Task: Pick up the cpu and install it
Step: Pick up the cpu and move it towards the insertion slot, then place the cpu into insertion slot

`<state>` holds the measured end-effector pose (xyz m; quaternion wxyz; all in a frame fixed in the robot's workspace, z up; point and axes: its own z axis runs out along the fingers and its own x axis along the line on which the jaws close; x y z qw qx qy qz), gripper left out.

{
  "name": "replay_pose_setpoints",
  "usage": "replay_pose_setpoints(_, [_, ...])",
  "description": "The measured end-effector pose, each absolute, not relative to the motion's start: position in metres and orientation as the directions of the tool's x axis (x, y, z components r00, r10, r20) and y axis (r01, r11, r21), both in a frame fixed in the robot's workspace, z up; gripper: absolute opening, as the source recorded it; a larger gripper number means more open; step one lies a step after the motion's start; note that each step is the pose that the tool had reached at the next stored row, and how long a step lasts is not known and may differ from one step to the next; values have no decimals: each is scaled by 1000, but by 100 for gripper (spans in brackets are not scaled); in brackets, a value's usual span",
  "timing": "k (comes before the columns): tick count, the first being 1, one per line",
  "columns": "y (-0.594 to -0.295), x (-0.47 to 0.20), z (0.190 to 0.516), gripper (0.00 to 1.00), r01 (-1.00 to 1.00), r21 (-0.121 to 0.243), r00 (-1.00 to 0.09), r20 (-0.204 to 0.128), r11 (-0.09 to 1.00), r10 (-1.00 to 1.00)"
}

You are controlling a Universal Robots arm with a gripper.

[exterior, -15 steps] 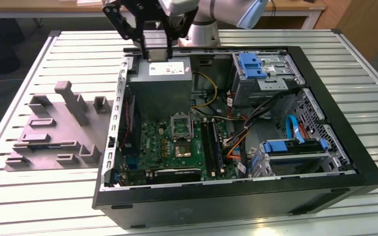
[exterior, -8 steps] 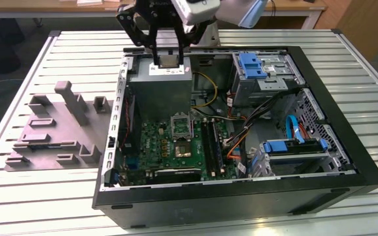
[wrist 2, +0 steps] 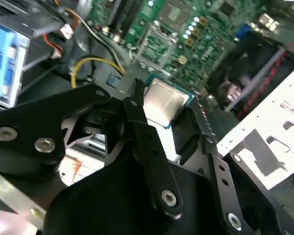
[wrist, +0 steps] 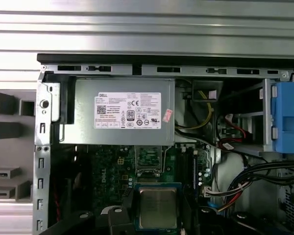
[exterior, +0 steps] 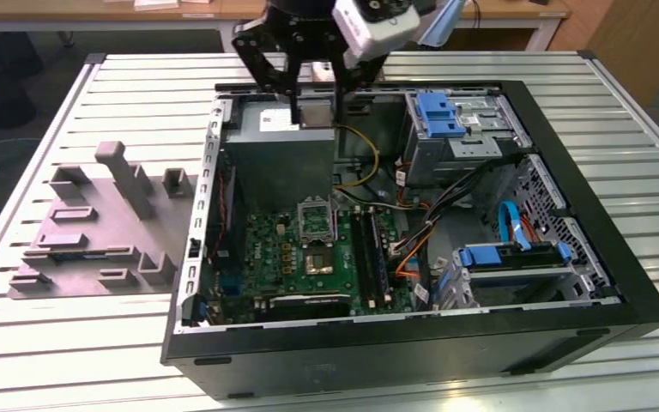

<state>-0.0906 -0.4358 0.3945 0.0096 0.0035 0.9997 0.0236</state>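
Closest to you in the second wrist view are the black links of the claw, and between its two fingers sits the cpu. The claw is closed narrowly on it, one finger on each of two opposite edges.

The cpu's pale metal top faces both wrist cameras, with a blue-green rim showing around it. It is very nearly square, so you cannot pick out a long axis. In the first wrist view its edges run parallel to those of the grey power-supply box.

In the exterior view the claw hangs just above the power-supply box, well clear of the dark socket frame, which lies on the green motherboard just beyond the box's end.

The open black computer case holds the box, the motherboard, loose cables and two blue drive brackets, the brackets on the exterior view's right of the box. Outside the case, on the exterior view's left of the box, a grey moulded fixture stands on the slatted surface.

The cpu's underside is hidden. One edge is cut off by the border of the first wrist view, and you cannot see where the fingertips meet it.
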Motion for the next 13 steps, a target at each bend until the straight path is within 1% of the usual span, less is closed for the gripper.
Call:
replay_pose_setpoints(6, [-436,-65,392,47,6,47,-1000,-19,999,7])
replay_pose_setpoints(13, [-436,-64,392,47,7,47,-1000,-19,999,8])
